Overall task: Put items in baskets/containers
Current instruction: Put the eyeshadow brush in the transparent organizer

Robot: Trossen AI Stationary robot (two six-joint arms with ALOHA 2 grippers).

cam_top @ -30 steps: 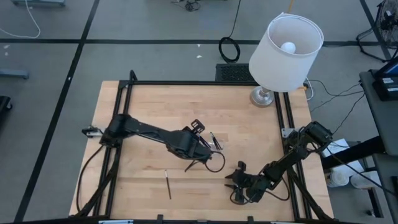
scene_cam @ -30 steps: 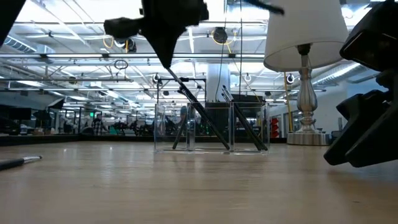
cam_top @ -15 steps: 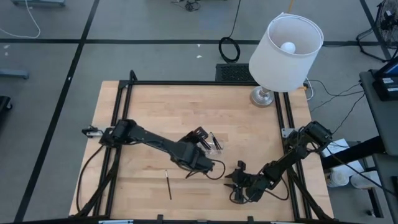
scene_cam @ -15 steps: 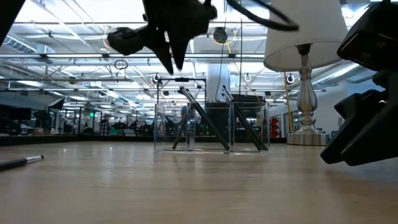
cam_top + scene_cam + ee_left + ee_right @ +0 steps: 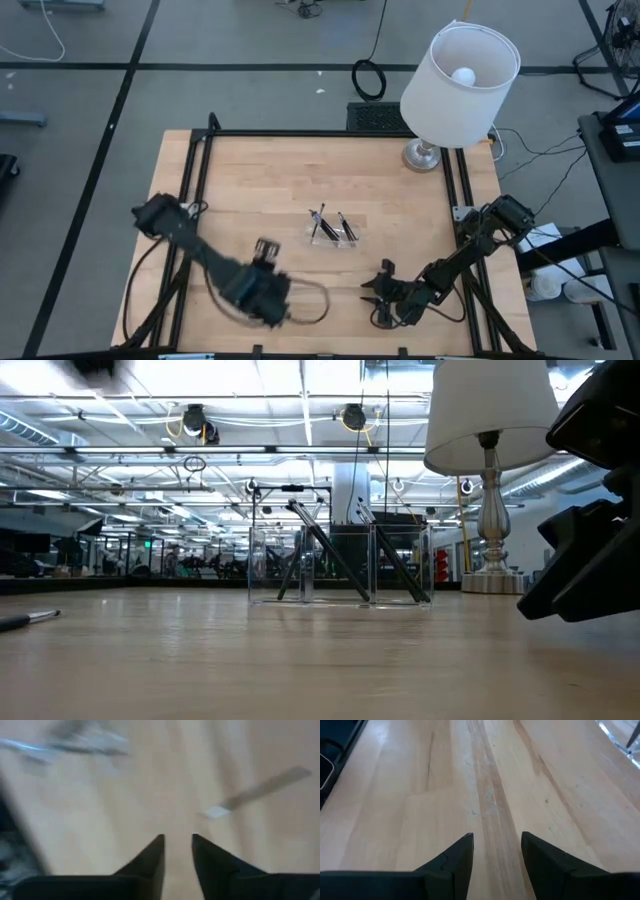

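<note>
Nearest, in front of the clear tray and off to its left: left gripper, blurred, high over the wooden table. Fingers parted by a narrow gap, released, nothing between them but bare wood. Just beyond those fingertips in the left wrist view, one loose stick, lying flat on the wood, smeared by blur.

Also in front of the tray, a little to its right: right gripper, waiting close to the wood, fingers partly open and gripping nothing.

Farther back, the tray itself, near the middle of the table, holding several dark sticks that lean at a slant against its walls.

Beyond the tray and to its right: white lamp at the far edge.
</note>
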